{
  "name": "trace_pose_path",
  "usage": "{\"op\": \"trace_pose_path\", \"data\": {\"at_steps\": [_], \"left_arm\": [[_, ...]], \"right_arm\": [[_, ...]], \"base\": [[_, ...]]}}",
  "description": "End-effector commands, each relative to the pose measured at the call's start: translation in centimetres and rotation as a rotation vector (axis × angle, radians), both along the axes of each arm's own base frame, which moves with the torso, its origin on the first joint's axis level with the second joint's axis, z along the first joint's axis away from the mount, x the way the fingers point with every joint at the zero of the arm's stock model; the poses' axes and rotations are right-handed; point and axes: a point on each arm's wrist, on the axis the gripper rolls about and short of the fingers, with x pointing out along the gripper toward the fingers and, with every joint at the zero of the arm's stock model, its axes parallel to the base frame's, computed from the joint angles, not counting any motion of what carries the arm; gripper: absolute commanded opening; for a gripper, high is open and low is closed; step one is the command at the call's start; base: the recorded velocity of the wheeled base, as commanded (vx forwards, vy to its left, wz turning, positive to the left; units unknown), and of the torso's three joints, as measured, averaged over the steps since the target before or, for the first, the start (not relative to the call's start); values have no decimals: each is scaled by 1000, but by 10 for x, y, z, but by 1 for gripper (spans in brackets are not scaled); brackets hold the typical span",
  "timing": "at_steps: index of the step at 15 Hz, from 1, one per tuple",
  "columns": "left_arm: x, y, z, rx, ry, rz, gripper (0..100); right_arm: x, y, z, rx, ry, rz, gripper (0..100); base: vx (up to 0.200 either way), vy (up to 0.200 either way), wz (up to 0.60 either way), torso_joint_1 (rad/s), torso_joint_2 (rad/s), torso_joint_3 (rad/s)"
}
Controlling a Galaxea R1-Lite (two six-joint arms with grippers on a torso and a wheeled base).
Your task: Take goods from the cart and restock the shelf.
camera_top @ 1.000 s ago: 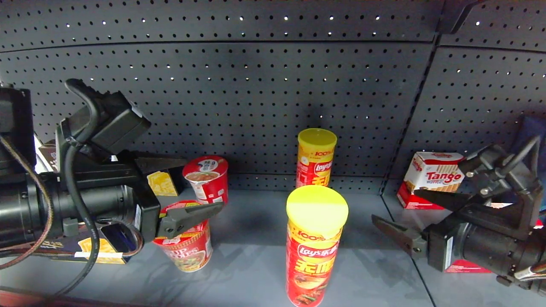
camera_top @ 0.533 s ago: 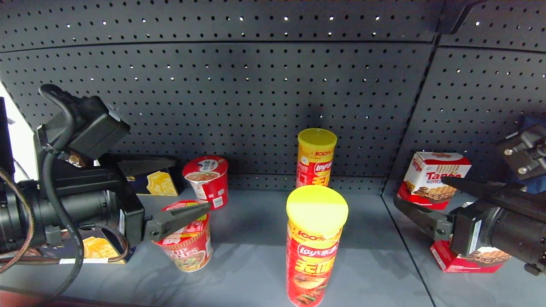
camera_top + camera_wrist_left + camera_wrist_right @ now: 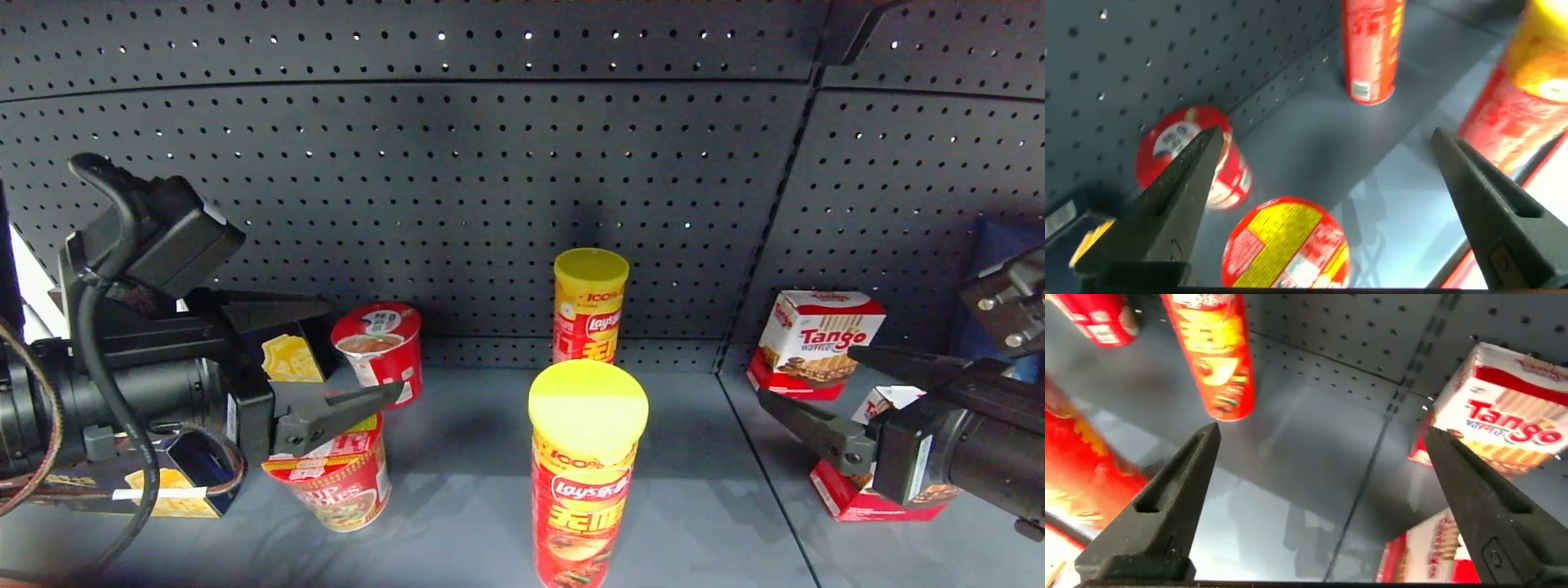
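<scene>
**Desk:** Left side, item by item?

**Operator:** Left gripper (image 3: pixel 363 349): fingers spread, nothing held. Beneath its lower finger is the front noodle cup (image 3: pixel 335 482), upright on the shelf (image 3: pixel 457 506). I cannot tell if they touch. Just past the fingertips is the rear noodle cup (image 3: pixel 377 347), also upright.

**Desk:** Middle, then right?

**Operator:** Between my grippers stand the front chip can (image 3: pixel 584 482) and, farther in, the rear chip can (image 3: pixel 589 306). Right gripper (image 3: pixel 808 374): spread, empty. Beyond its tips is the standing wafer box (image 3: pixel 816 343). Close beneath it is another standing wafer box (image 3: pixel 857 494).

**Desk:** What governs the next move?

**Operator:** In my judgement, the front cup's vertical axis so near my left finger. Drawing straight back should avoid tipping it.
</scene>
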Motion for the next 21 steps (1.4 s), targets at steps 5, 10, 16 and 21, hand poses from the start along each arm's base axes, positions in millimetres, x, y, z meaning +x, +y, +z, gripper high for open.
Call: {"op": "trace_pose_path", "data": {"at_steps": [5,10,16,21], "left_arm": [[2,0,2,-8,-21,0,100],[3,0,3,-11,-24,4,100],[4,1,2,-7,-21,11,100],[4,1,3,-10,-23,11,100]], "right_arm": [[18,7,5,13,1,59,100],[74,48,-2,-72,40,-19,100],[103,62,-28,-128,94,-82,100],[126,71,-41,-145,118,-102,100]], "base": [[0,0,0,0,0,0],[0,0,0,0,0,0],[0,0,0,0,0,0],[0,0,0,0,0,0]]}}
